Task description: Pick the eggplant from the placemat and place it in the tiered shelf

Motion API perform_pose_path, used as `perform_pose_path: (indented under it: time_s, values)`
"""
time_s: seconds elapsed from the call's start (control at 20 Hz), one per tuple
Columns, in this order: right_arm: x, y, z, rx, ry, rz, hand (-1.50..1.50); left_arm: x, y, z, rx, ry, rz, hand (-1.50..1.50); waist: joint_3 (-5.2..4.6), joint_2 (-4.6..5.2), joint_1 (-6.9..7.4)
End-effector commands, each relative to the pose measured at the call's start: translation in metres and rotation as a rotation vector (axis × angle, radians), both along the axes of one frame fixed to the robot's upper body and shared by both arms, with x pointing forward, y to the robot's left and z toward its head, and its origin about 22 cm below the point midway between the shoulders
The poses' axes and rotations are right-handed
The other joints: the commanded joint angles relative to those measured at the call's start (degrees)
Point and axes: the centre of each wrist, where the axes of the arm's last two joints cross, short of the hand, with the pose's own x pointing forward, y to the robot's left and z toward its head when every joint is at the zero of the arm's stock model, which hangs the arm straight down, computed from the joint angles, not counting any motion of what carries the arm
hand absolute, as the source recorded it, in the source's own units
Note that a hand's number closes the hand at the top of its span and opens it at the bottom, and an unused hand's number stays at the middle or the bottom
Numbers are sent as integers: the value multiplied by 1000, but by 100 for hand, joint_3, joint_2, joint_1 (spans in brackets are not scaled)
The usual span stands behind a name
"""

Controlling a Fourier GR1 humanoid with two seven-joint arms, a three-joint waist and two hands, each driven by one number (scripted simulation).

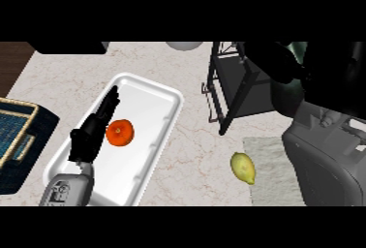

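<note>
Look to the upper right of the frame first: your right robot hand (279, 60) is a dark shape raised above the tiered shelf (232, 87), and it appears to be carrying a dark, rounded body that I judge to be the eggplant (295, 94), hanging just right of the shelf's black frame. You cannot make out the fingers against that dark mass, so whether they curl round it or lie open cannot be told from here. The grey placemat (268, 169) at the lower right has nothing purple on it, which fits the eggplant being up off it and on its way to the shelf. The big grey forearm fills the right edge because the arm is lifted close to your view. A yellow lemon (243, 168) lies on the table (193, 145) touching the placemat's left edge; it plays no part in the job. Your left robot hand (93, 131) shows at the lower left with fingers straight, resting over the white tray (154, 104) beside an orange (119, 132), holding nothing. A blue basket (22, 140) sits at the left edge. The next move, as I judge it, calls for lining the load up with a shelf tier and avoiding the frame posts.
</note>
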Motion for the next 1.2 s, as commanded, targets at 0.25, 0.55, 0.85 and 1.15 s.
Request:
perform_pose_path:
  time_s: [0.25,0.55,0.85,1.15]
  values:
    - [56,-13,-41,-27,-48,-24,150,13,-8,13,-14,-6,-1,0,1,14,8]
    - [56,-36,-41,260,-156,150,150,2,-13,0,-6,3,12,0,4,12,1]
    - [82,-44,-45,281,-131,152,150,-17,8,4,3,10,-13,0,2,-3,26]
    - [91,-73,-63,132,-58,-122,150,-3,3,-4,-3,12,8,0,-9,-1,-95]
